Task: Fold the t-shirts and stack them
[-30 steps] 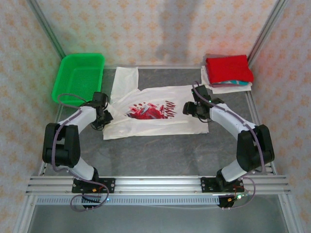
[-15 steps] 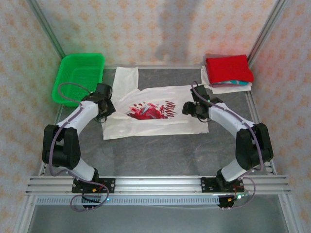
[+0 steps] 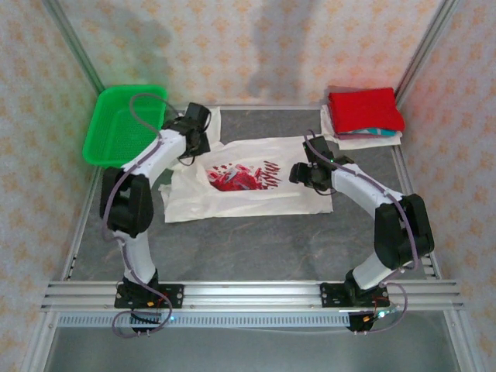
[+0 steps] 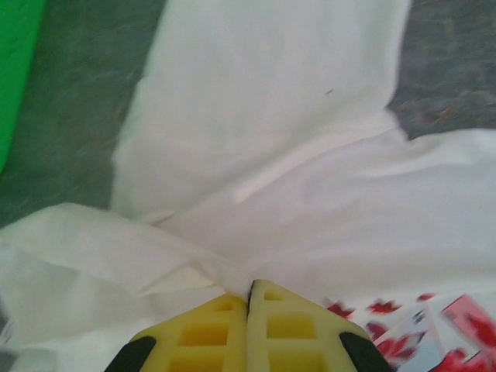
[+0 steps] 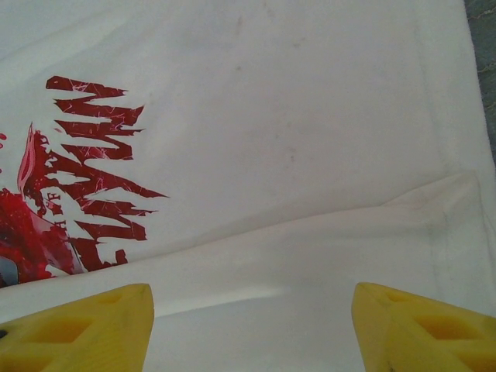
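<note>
One t-shirt (image 3: 256,200), open table (image 3: 256,248) along its near edge.

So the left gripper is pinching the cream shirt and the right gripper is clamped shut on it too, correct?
Not quite. The right gripper is open wide above the cream shirt, not clamped on it, as the right wrist view shows. The left gripper is indeed shut on the shirt.

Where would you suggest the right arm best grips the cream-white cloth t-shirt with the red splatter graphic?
Probably the raised crease of the cream-white t-shirt, just ahead of the open right gripper, coming from straight above: elsewhere the cloth lies flat, offering nothing to pinch.
</note>
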